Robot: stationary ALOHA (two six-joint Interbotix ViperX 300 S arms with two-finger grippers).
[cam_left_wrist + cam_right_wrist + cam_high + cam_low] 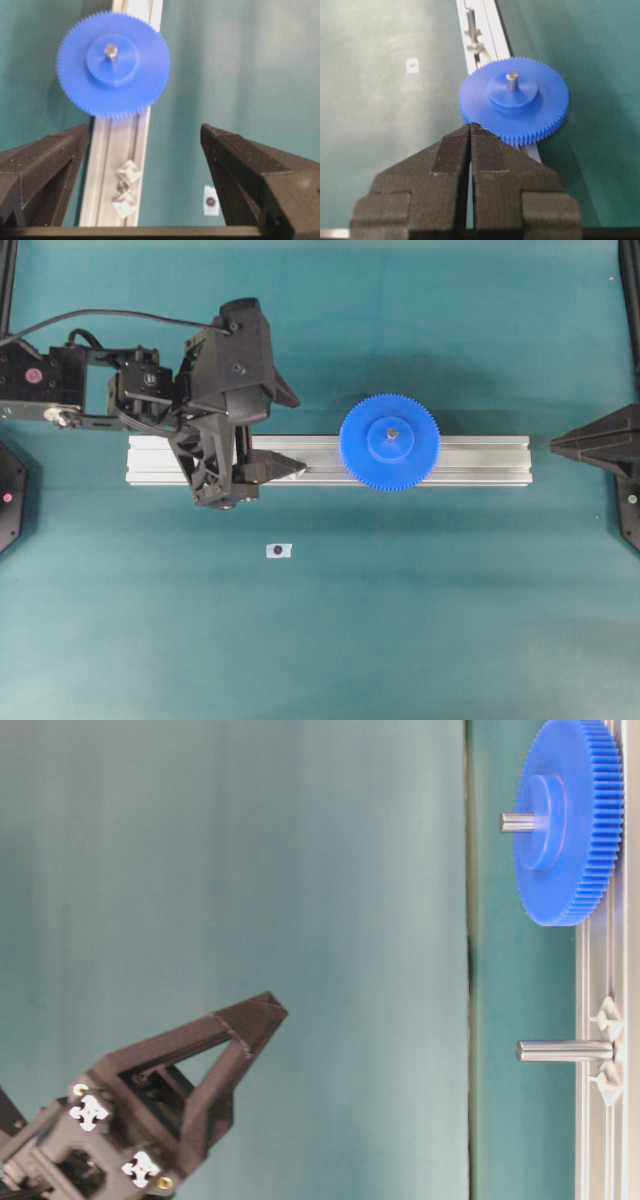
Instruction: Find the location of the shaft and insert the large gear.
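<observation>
Aluminium rail (470,462) — white tag (279,551) nearby.

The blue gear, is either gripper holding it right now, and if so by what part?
Nothing is held. The large gear sits on the shaft, free of both grippers. The left gripper is open and empty; the right gripper is shut on nothing, just short of the gear's teeth.

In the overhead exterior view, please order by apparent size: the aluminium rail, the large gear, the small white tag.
1. Aluminium rail, the longest, though the left arm covers part of it.
2. Large gear, wider than the rail.
3. White tag, clearly the smallest.
</observation>
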